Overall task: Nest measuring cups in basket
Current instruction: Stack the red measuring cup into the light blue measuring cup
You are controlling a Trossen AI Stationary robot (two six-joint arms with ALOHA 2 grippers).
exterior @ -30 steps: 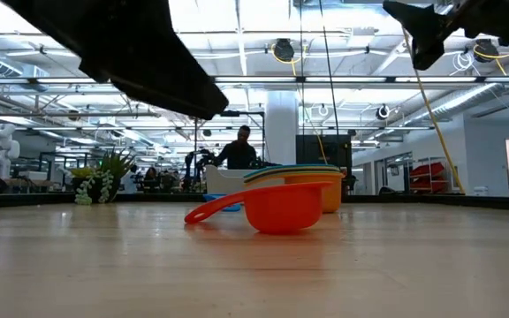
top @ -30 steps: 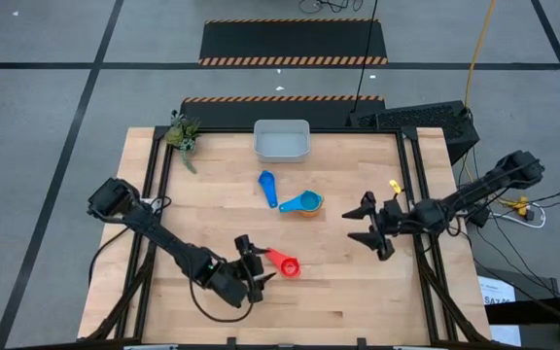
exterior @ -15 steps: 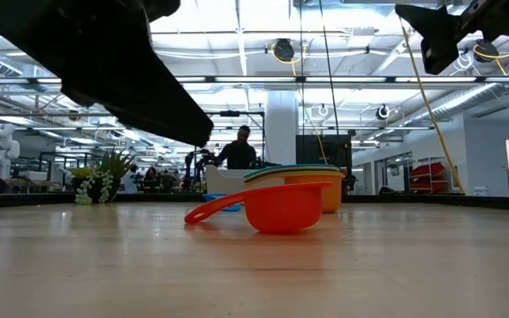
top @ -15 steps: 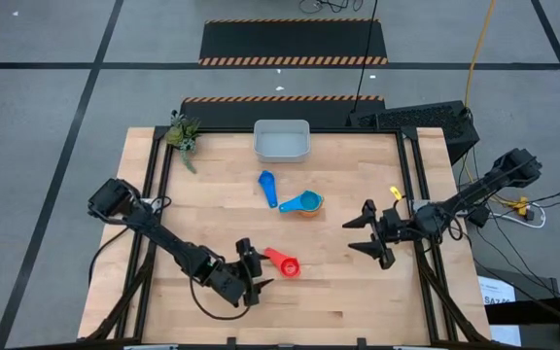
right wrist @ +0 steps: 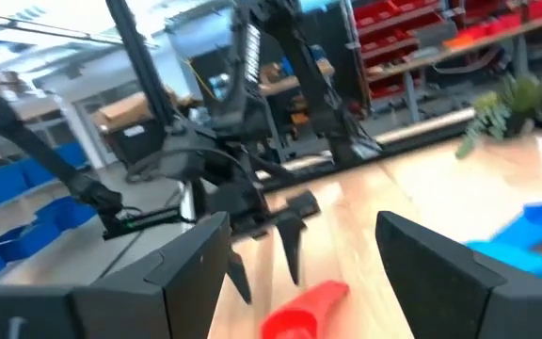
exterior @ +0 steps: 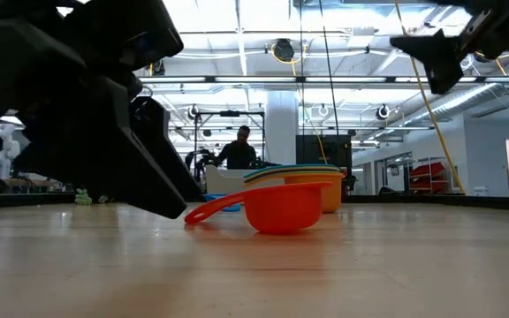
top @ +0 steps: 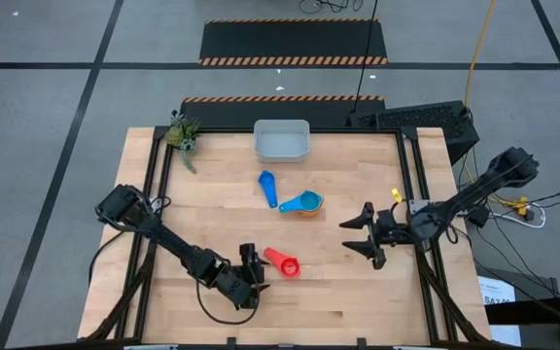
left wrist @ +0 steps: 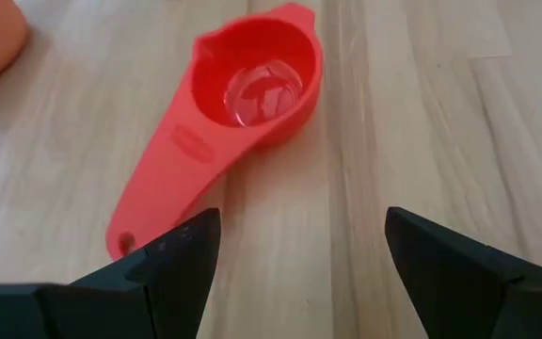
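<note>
A red cup point(top: 283, 262) lies upright on the table near its near edge, with its handle point(left wrist: 163, 184) pointing at my left gripper point(top: 251, 266). That gripper is open and low over the table; the handle's end lies just beside one fingertip point(left wrist: 182, 247), apart from it. A blue cup point(top: 267, 187) lies alone mid-table. Light blue, green and orange cups sit nested in a stack point(top: 306, 203). A small yellow tag is on my right arm by the right edge. The pale basket point(top: 281, 141) stands at the far edge. My right gripper point(top: 362, 236) hovers open, right of centre.
A small green plant point(top: 183, 133) stands at the far left corner. Black rails frame the table's left and right sides. Bare wood lies between the red cup and the right gripper. A person point(exterior: 240, 148) stands in the room beyond the table.
My left gripper has come down toward the table by the red cup's handle, staying open. My right gripper has drifted a little toward the table's left. The cups have stayed where they were.
</note>
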